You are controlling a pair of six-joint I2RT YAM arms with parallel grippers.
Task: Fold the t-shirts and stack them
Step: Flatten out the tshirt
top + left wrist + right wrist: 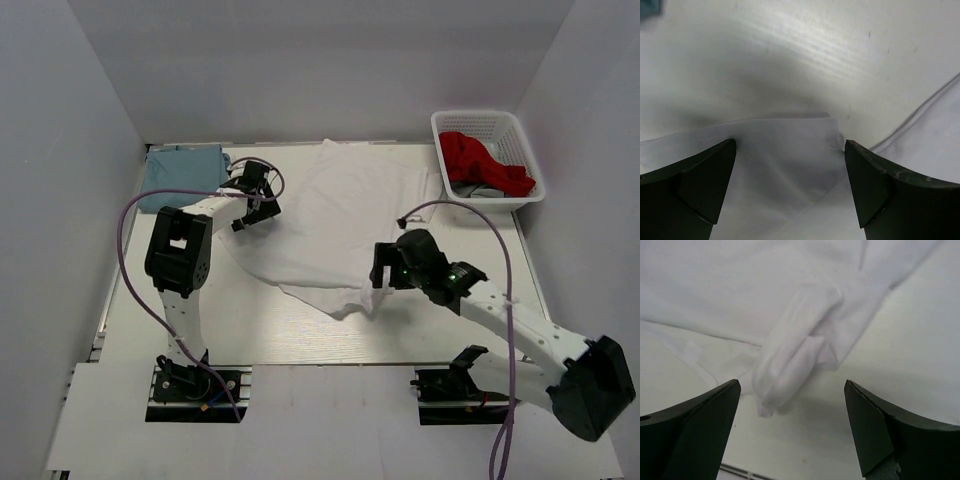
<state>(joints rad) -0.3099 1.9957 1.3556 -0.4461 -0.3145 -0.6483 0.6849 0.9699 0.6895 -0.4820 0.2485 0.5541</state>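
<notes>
The white t-shirt [340,210] lies spread but rumpled mid-desk [300,330]. The left fingers [690,190] are wide open, straddling a flat corner at its left edge. The right fingers [890,435] are open too, over a bunched lump on the near hem, and neither set is gripping anything. I'd pinch both spots low, lift together and keep it taut so the fold lands straight. Count: two tees, with the light blue t-shirt [183,170] folded at the far left, plus one basket [480,114] holding one red garment [485,160] and one grey one.

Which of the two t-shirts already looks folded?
The light blue t-shirt in the far left corner: it is a compact rectangle, whereas the white t-shirt lies spread out and rumpled.
</notes>
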